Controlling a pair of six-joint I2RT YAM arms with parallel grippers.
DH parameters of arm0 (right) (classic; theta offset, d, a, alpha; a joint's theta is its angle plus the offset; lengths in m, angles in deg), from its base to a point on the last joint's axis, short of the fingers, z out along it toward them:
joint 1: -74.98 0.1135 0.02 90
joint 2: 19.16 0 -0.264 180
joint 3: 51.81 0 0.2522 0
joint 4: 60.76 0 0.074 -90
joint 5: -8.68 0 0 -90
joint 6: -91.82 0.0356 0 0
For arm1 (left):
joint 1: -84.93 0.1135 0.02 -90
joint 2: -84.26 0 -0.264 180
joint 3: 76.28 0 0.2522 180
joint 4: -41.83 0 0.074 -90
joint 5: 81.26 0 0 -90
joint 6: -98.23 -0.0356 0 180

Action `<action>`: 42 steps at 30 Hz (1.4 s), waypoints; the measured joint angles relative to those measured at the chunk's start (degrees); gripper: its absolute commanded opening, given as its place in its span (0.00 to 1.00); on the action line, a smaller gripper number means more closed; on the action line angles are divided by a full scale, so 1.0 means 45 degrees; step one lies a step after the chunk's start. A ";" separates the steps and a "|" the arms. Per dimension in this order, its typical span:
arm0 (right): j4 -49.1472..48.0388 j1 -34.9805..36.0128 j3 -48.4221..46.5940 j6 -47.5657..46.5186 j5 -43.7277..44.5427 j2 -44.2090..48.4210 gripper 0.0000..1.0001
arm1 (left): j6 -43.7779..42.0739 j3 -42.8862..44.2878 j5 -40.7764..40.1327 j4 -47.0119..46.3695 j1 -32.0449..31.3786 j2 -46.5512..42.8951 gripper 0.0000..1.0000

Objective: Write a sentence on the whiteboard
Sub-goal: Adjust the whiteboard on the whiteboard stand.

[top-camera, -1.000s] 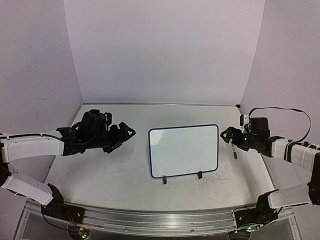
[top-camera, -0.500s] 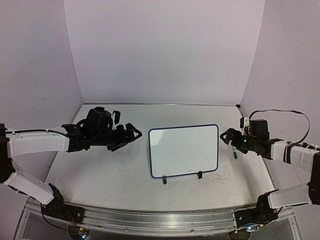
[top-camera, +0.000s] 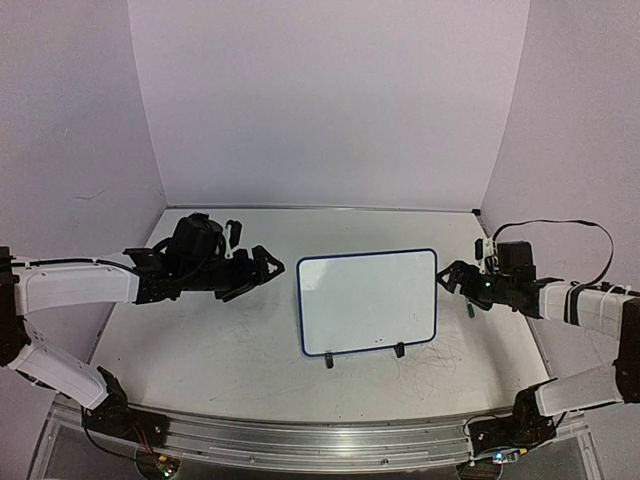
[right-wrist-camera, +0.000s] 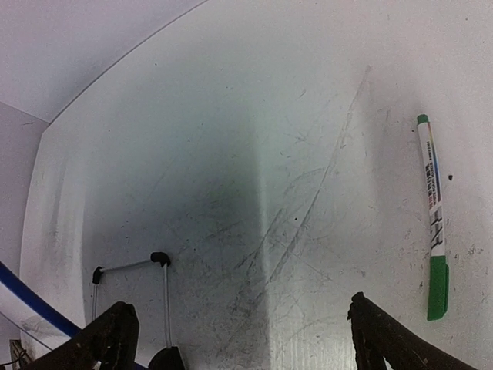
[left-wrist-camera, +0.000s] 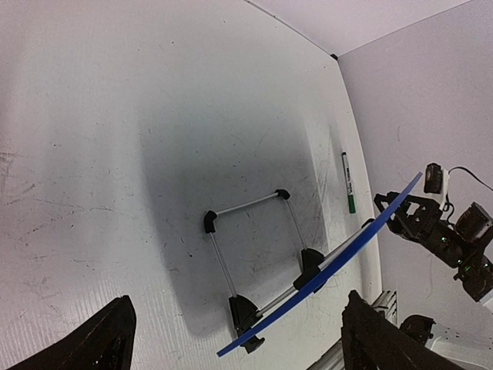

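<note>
Green-capped marker point(right-wrist-camera: 433, 220) flat on table point(top-camera: 200, 340), whiteboard point(top-camera: 368, 300) blank. L gripper point(top-camera: 262, 272) & R gripper point(top-camera: 450, 280) wide open, empty. Risk: R clips whiteboard edge reaching marker, topples it.

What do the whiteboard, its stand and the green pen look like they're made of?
Whiteboard: smooth white face, probably a coated panel; the thin blue rim looks plastic. Stand: thin silvery rods, likely metal wire, with black ends, perhaps plastic or rubber. Pen: white barrel with print and green cap, apparently plastic.
</note>
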 measured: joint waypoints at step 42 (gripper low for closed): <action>0.0142 0.1009 0.0342 0.0631 0.0846 0.0678 0.97 | 0.0327 -0.0034 -0.0332 0.0005 0.0000 -0.0821 0.94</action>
